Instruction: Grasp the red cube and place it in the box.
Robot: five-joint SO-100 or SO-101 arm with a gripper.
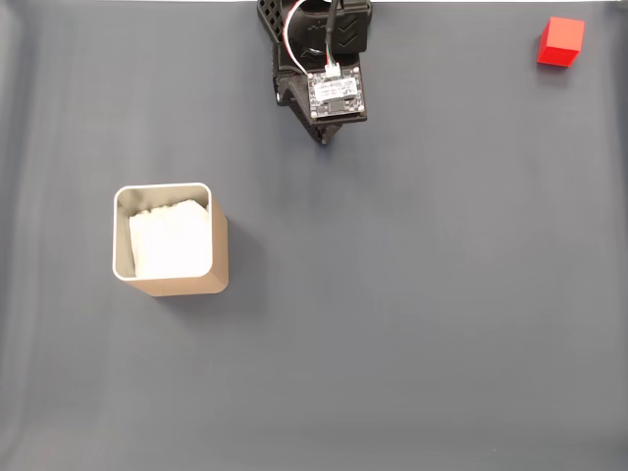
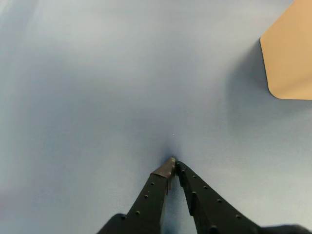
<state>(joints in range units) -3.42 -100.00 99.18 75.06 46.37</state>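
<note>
A small red cube rests on the grey mat at the top right of the fixed view. The tan box with a pale rim and white lining stands at the left, and its tan wall shows at the right edge of the wrist view. My black gripper hangs near the top centre under the arm, far from both cube and box. In the wrist view my gripper is shut, its tips meeting just over bare mat with nothing between them.
A grey mat covers the whole surface. The arm's body with a small circuit board and wires sits at the top edge. Wide open mat lies between gripper, cube and box.
</note>
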